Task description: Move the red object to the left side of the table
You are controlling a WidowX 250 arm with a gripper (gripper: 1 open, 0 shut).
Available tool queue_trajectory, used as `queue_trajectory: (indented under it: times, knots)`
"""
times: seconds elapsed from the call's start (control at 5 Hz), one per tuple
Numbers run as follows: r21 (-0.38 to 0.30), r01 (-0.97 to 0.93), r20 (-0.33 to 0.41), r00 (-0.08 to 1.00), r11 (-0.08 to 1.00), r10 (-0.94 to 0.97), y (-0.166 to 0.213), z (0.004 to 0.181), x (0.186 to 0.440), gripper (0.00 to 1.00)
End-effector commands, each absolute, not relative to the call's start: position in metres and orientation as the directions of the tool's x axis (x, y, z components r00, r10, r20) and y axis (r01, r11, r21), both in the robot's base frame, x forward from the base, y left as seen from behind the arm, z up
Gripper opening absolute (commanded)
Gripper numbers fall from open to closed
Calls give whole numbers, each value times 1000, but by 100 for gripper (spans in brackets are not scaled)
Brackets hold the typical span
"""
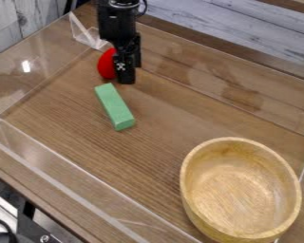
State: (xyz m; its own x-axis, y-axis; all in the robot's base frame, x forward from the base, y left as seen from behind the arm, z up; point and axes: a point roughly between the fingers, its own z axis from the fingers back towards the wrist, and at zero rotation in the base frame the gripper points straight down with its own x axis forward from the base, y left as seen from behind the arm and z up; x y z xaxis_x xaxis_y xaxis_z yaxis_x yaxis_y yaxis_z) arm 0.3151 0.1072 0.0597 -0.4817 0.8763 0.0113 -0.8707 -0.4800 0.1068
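The red object point(105, 63), small and round, lies on the table point(180, 114) at the far left, close to the back acrylic wall. My gripper point(123, 76) points down right at it. Its black fingers point(125, 65) cover the object's right side, so only the left half shows. The fingers read as one dark shape from this angle, and I cannot make out a gap between them or whether they touch the object.
A green rectangular block point(114, 105) lies just in front of the red object. A round wooden bowl point(241, 190) stands at the near right. Low clear acrylic walls point(28, 71) edge the tabletop.
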Motion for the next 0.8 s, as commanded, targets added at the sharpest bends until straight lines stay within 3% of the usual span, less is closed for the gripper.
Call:
queue_trajectory:
  times: [0.0, 0.4, 0.6]
  knots:
    - [73, -884, -11, -463, -461, 886, 107, 82, 322, 100]
    - [123, -902, -36, -420, -413, 907, 106, 108, 324, 100]
    - [153, -857, -60, -505, -492, 861, 111, 116, 323, 100]
